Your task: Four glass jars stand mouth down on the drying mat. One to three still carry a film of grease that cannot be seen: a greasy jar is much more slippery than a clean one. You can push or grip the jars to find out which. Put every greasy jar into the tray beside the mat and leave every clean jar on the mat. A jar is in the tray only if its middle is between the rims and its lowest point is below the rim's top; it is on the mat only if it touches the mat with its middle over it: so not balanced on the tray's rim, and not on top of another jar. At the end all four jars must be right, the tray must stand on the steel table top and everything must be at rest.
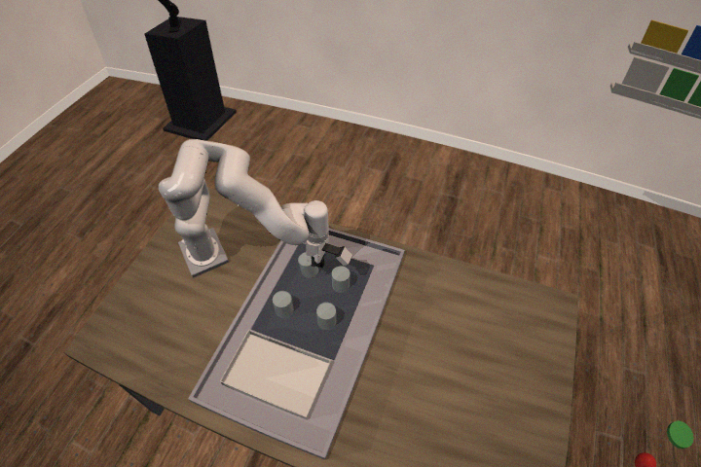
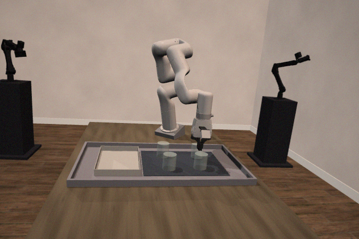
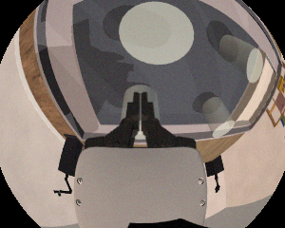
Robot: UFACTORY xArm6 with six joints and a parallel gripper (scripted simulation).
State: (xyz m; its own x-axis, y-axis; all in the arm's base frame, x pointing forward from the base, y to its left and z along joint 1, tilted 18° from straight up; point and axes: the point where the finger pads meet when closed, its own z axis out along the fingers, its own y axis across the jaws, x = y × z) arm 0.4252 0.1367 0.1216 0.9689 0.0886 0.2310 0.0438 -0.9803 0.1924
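Wooden bench (image 1: pixel 472 352); tool (image 3: pixel 141 103) pinched together, gripping nothing, low beside glass jar (image 3: pixel 156 32) near arm-side edge, likely for slip-testing push.

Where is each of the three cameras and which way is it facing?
Top: high up, looking down at the dark grey drying mat; whole white arm shows.
Exterior: at the table's end, facing the arm; shut claw low among jars.
Wrist: above the claw, looking down at one pale glass jar.
Top and exterior share the cream tray.
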